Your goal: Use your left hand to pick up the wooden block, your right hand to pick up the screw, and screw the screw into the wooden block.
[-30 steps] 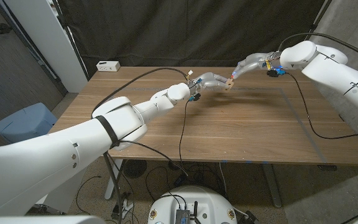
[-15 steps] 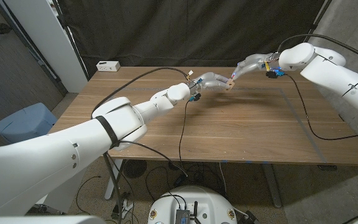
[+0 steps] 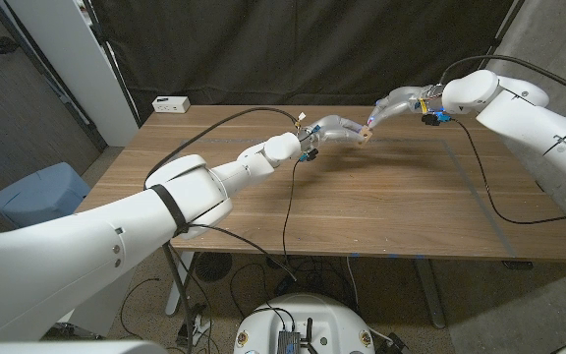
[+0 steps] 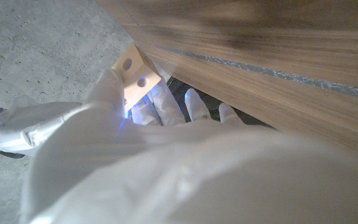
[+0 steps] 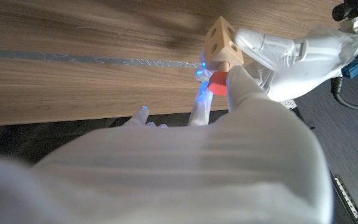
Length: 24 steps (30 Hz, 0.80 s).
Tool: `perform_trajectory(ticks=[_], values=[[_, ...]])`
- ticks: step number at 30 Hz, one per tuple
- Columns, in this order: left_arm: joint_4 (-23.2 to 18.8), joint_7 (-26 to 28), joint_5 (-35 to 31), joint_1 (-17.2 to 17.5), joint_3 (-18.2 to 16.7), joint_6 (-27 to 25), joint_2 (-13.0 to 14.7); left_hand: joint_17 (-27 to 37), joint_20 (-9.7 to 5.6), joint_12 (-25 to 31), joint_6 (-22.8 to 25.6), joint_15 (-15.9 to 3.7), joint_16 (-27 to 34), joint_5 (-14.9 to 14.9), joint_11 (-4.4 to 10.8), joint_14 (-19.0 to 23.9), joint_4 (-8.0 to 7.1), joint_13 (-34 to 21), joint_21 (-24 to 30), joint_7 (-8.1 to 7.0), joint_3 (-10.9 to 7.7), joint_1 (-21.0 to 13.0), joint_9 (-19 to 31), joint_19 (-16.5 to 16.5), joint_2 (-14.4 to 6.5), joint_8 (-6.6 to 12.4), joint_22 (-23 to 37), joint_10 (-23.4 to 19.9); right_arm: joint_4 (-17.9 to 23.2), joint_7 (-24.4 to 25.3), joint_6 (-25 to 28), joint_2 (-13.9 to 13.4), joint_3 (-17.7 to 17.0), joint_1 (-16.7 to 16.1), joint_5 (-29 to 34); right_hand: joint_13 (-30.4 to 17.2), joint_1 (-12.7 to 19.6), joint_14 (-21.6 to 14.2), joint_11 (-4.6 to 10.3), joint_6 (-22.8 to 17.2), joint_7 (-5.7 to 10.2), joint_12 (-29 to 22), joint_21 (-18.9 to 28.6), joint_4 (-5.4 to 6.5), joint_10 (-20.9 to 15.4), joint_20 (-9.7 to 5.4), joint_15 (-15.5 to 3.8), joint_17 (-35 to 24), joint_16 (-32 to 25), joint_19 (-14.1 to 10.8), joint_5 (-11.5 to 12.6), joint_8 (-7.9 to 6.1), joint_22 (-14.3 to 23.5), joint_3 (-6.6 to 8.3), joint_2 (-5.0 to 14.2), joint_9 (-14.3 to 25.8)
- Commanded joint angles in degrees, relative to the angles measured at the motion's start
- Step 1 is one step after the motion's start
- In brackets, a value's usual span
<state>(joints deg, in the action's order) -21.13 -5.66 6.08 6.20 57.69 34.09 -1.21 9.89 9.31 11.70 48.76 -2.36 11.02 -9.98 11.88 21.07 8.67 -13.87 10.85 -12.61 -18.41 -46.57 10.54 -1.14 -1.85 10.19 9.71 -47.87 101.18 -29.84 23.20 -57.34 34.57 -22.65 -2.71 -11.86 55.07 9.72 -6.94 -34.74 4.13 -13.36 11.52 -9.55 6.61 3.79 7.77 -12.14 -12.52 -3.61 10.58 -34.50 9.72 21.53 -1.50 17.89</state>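
Above the wooden table (image 3: 381,197), toward twelve o'clock, the left hand (image 3: 337,129) grips the pale wooden block with round holes (image 5: 221,42). The right hand (image 3: 393,102) is closing on the red-headed screw (image 5: 217,81) against the block. The small white box (image 3: 171,103) at ten o'clock shows no legible writing.

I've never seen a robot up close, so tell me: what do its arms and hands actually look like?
Both arms are smooth, rounded white shells. The left arm has a black band around it, and black cables loop loosely from each arm over the table. Each wrist carries small dark fittings, with blue and yellow bits on the right one. The left hand and right hand are pale grey-white, with human-like fingers in glove-like covering; a blue light glows near the fingertips.
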Motion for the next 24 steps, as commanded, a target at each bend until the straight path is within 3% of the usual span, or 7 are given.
perform_trajectory(ticks=[1,9,24], values=[[-0.1,-0.1,-0.2,0.2,-0.2,0.4,0.0,0.2,0.02,0.4,0.5,-3.82,0.2,-0.3,0.10,0.2,-0.05,0.0,0.2,-0.24,-0.42,0.0,0.3,-0.3,-0.5,0.85,0.3,-0.2,1.5,1.5,0.8,-0.9,-1.0,-1.4,-0.3,-0.1,0.3,0.0,-0.14,-1.8,0.29,-0.7,0.3,0.23,-1.8,0.10,-0.39,-0.2,-0.5,-0.9,-0.1,-1.45,0.2,0.44,-0.27,0.7],[-0.1,-0.3,-0.2,0.3,-0.3,0.5,0.0,0.2,-0.06,0.4,0.5,-3.74,0.2,-0.3,0.10,0.3,-0.05,0.0,0.2,-0.24,-0.42,-0.1,0.3,-0.4,-0.5,0.82,0.3,-0.1,2.2,2.3,1.4,-0.9,-0.9,-1.7,0.2,0.0,0.1,-1.2,0.26,-4.2,0.64,-0.9,0.5,0.47,-3.7,0.03,-0.66,-0.3,-0.8,-2.0,-0.1,-3.42,0.2,0.44,-0.44,1.6],[-0.1,-0.5,-0.2,0.3,-0.3,0.4,0.0,0.2,-0.10,0.5,0.5,-3.67,0.2,-0.4,0.11,0.3,-0.03,0.0,0.2,-0.25,-0.47,-0.1,0.3,-0.5,-0.6,0.84,0.3,-0.3,2.4,2.9,1.8,-0.3,-0.2,-1.6,1.2,0.1,-0.4,-2.9,0.87,-6.6,1.30,-1.4,0.7,0.71,-6.6,-0.04,-1.22,-0.3,-1.2,-3.6,-0.1,-5.91,0.2,0.38,-0.61,3.0]])
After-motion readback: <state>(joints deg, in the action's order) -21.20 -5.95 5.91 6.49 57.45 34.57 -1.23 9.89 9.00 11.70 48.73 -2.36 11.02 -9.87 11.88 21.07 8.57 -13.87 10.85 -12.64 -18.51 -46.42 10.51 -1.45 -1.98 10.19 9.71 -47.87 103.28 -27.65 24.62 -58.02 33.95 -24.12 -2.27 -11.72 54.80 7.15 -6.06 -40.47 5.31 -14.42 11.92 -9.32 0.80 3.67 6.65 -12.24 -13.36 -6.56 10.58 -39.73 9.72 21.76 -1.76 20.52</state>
